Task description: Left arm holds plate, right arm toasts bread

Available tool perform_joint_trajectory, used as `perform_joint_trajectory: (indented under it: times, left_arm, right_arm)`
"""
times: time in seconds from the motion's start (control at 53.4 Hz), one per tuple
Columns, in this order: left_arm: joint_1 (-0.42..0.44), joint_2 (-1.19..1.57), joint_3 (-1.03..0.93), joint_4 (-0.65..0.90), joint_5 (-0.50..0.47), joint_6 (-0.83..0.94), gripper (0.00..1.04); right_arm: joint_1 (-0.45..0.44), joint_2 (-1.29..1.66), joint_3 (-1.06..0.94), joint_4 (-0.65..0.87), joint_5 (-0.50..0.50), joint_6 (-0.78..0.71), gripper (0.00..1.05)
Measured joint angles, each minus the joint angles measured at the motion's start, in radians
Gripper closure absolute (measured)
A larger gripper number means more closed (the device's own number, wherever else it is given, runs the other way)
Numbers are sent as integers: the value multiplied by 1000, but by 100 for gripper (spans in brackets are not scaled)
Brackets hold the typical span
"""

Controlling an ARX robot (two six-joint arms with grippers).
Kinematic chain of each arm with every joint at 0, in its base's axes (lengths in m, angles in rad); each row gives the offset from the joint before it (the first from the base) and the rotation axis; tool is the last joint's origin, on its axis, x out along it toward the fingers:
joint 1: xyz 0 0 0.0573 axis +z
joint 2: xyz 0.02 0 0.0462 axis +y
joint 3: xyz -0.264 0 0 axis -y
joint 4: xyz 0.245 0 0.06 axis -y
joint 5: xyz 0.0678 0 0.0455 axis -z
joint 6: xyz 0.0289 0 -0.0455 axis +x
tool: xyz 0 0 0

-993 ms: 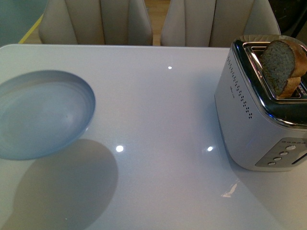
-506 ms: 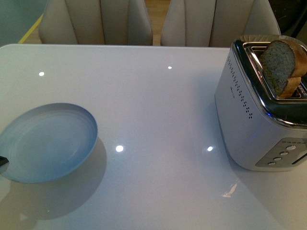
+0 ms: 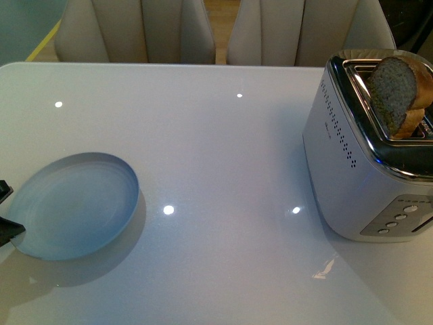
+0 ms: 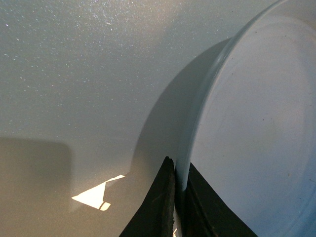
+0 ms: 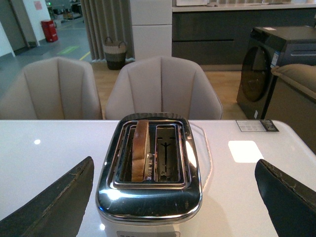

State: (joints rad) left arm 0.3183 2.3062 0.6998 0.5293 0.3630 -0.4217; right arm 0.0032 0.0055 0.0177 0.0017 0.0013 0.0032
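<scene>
The pale blue-grey plate is at the left of the white table, low over it or resting on it; I cannot tell which. My left gripper shows only as black fingertips at the left edge, shut on the plate's rim. In the left wrist view the two black fingers pinch the rim of the plate. The bread stands up out of one slot of the silver toaster at the right. My right gripper is open above and in front of the toaster, with the bread in one slot and the slot beside it unfilled.
Two beige chairs stand behind the table's far edge. The toaster's buttons face the near right. A washing machine and a basket are far off in the room.
The plate has come down and towards the near side, from raised and tilted at the far left to low over the table. The left fingertips have come into view.
</scene>
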Motion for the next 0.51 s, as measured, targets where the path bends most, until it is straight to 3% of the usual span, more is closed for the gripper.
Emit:
perform_joint_trajectory:
  times: [0.412,0.506]
  left_arm:
    - [5,37,10,33,8,13,101]
    - [4,38,10,34,0,13,86]
  right_arm:
    - [0,0,0,0,0,0,9]
    - [0,0,0,0,0,0,9]
